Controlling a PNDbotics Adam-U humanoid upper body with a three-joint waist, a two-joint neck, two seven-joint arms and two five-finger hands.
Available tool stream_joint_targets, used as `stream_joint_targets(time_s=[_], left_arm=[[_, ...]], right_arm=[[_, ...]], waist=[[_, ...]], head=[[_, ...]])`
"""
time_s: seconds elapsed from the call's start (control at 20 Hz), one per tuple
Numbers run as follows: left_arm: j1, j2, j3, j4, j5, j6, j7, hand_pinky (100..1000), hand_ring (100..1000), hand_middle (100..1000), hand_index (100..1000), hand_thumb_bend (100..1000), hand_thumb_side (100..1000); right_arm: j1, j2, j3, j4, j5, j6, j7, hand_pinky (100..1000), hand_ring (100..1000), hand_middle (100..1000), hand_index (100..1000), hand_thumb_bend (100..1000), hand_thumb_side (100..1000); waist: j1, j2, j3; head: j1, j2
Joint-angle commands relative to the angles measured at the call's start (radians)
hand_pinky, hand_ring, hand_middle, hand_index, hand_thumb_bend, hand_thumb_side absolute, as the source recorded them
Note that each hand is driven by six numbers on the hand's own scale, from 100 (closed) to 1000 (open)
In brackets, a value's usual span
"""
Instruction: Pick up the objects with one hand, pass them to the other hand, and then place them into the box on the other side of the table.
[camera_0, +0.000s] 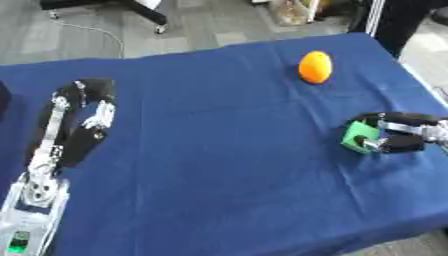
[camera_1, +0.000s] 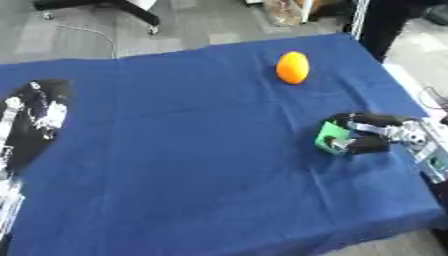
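A green block (camera_0: 356, 136) lies on the blue table (camera_0: 219, 150) at the right. My right hand (camera_1: 372, 134) reaches in from the right edge with its fingers and thumb curled round the block. An orange round object (camera_0: 315, 67) rests on the cloth farther back, apart from the hand. My left hand (camera_0: 86, 112) lies over the left side of the table, fingers bent round into a loop, holding nothing. No box shows in either view.
A dark shape (camera_0: 3, 100) pokes in at the left edge. Beyond the table's far edge are grey floor, a chair base (camera_0: 131, 10) and a cable. The table's right edge runs close to my right hand.
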Motion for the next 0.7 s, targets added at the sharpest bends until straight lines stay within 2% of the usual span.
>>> stream_joint_targets(time_s=[0.05,0.1,0.15,0.2,0.25,0.45,0.7], left_arm=[[-0.014,0.005,0.001,-0.013,0.002,-0.003,-0.004,826,700,565,724,150,662],[-0.014,0.004,0.001,-0.014,0.002,-0.004,-0.004,826,701,565,724,149,662],[-0.014,0.004,0.001,-0.014,0.001,-0.004,-0.004,826,701,566,725,148,663],[-0.014,0.004,0.002,-0.014,0.001,-0.005,-0.005,826,701,566,724,147,663],[-0.014,0.005,0.002,-0.014,0.001,-0.005,-0.005,826,701,566,724,144,664],[-0.013,0.005,0.002,-0.015,0.000,-0.004,-0.004,826,701,566,725,140,666],[-0.014,0.004,0.002,-0.017,-0.002,-0.004,-0.003,826,701,564,725,133,668]], right_arm=[[0.000,-0.043,-0.005,-0.025,0.013,-0.010,-0.004,855,809,811,959,100,643],[0.003,-0.044,-0.009,-0.028,0.014,-0.011,-0.016,848,784,769,939,100,551],[0.006,-0.045,-0.012,-0.030,0.016,-0.010,-0.031,835,747,702,902,100,405],[0.007,-0.046,-0.015,-0.033,0.019,-0.009,-0.048,828,725,662,880,100,327],[0.008,-0.047,-0.018,-0.036,0.023,-0.007,-0.066,814,685,602,835,100,306],[0.008,-0.049,-0.028,-0.049,0.037,0.005,-0.161,778,603,462,667,100,297],[0.004,-0.047,-0.041,-0.064,0.051,0.034,-0.325,738,549,341,532,100,249]], waist=[[-0.015,0.006,-0.003],[-0.015,0.006,-0.003],[-0.015,0.006,-0.003],[-0.016,0.006,-0.004],[-0.016,0.006,-0.004],[-0.016,0.005,-0.005],[-0.016,0.005,-0.005]], head=[[-0.001,-0.003],[-0.001,-0.003],[-0.001,-0.003],[-0.001,-0.003],[-0.001,-0.003],[-0.001,-0.003],[0.000,-0.003]])
